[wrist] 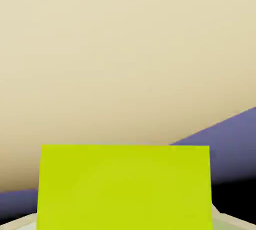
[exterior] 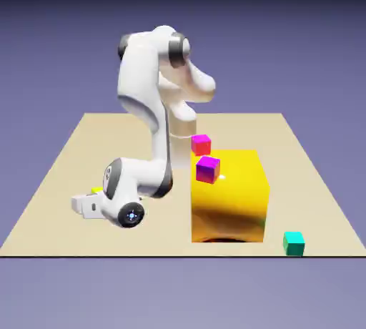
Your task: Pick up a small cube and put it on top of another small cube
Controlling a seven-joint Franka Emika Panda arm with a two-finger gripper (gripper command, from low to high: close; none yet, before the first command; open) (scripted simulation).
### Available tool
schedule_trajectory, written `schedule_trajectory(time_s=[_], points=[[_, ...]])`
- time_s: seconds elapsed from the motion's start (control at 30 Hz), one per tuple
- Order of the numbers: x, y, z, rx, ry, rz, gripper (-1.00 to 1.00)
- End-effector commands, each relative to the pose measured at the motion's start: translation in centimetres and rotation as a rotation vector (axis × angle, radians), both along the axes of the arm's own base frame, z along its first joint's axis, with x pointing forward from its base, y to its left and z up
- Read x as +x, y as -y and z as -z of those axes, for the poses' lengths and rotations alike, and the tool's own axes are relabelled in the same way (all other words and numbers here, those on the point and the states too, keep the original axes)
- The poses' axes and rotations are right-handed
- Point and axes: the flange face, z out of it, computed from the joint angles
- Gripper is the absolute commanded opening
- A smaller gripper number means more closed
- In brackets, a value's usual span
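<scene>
one small yellow cube (wrist: 125, 189) is sitting gripped between the closed fingers of the gripper (wrist: 125, 219), on the exterior view's left of the big yellow-orange block (exterior: 229, 206); grasping is looking done, carrying is under way, while stacking is still awaiting its turn.

The table (exterior: 150, 238) bears 1 yellow-orange block (exterior: 229, 209) and 1 teal cube (exterior: 294, 244).

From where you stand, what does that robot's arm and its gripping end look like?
The arm is glossy white and rounded, with dark grey-black rings at its joints. A black disc with a small bluish centre marks the wrist. The gripper's body is white.
</scene>
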Motion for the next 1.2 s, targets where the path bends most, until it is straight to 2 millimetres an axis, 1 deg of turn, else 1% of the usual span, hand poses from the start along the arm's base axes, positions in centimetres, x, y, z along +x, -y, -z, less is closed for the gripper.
schedule_trajectory(time_s=[0.0, 0.07, 0.13, 0.2, 0.3, 0.37, 0.4, 0.57, 0.73, 0.83, 0.87, 1.07, 1.1, 1.13, 1.17], points=[[1.1, -1.9, -1.7, 0.007, 0.048, 0.009, -1.00], [2.9, -5.8, -5.3, 0.032, 0.143, 0.028, -1.00], [4.3, -10.0, -9.0, 0.068, 0.234, 0.045, -1.00], [4.9, -15.3, -11.9, 0.119, 0.286, 0.047, -1.00], [4.5, -23.4, -16.5, 0.211, 0.349, 0.046, -1.00], [3.5, -28.7, -19.6, 0.281, 0.380, 0.040, -1.00], [2.6, -29.6, -19.7, 0.286, 0.346, 0.050, -1.00], [-2.3, -29.6, -17.1, 0.230, 0.057, 0.119, -1.00], [-7.1, -29.7, -15.8, 0.166, -0.233, 0.163, -1.00], [-8.8, -24.9, -14.0, 0.095, -0.389, 0.235, -1.00], [-8.8, -24.9, -14.0, 0.095, -0.389, 0.235, -1.00], [-13.6, -23.9, -11.2, 0.095, -0.389, 0.235, -1.00], [-13.6, -23.9, -11.2, 0.095, -0.389, 0.235, 1.00], [-13.6, -23.9, -11.2, 0.095, -0.389, 0.235, 1.00], [-12.7, -24.1, -11.7, 0.095, -0.389, 0.234, 1.00]])
